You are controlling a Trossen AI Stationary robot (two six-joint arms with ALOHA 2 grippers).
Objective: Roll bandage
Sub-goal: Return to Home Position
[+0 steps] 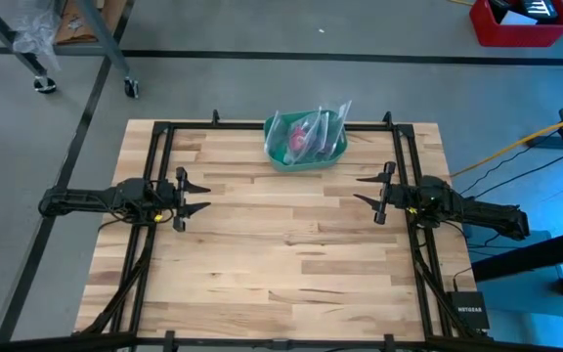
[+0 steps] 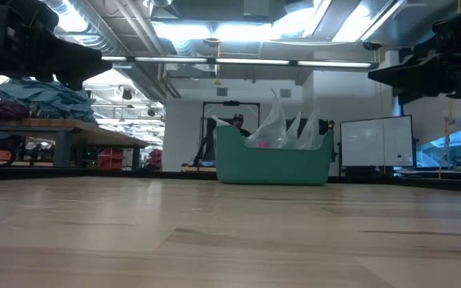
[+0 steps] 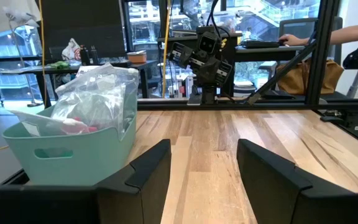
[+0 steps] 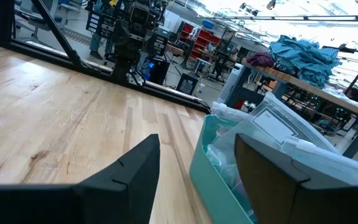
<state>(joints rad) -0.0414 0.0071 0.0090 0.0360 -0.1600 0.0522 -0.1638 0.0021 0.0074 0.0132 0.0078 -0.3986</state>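
**Bagged, binned, both arms clear**

On the bench (image 1: 281, 264): left arm (image 1: 96, 202) and right arm (image 1: 472, 210) at opposite sides, jaws on both part open, gripping nothing. At the far edge, green bowl (image 1: 306, 163), clear bag (image 1: 328, 119) standing inside. Within the bag, pink bandage (image 1: 298, 140). Probably light, soft and floppy; best pinched at a free end.

The desk (image 1: 281, 254), between the left end effector (image 1: 207, 195) and the right end effector (image 1: 358, 189), is pale jointed wood, smooth with a soft satin sheen. The left end effector's fingers (image 3: 151, 168) look like matt dark plastic. Farther off from them the green bin (image 3: 73, 152) is smooth, dull plastic. The bag (image 3: 98, 93) in it is clear, crinkly, glossy film over the pink cloth bandage (image 1: 297, 140).
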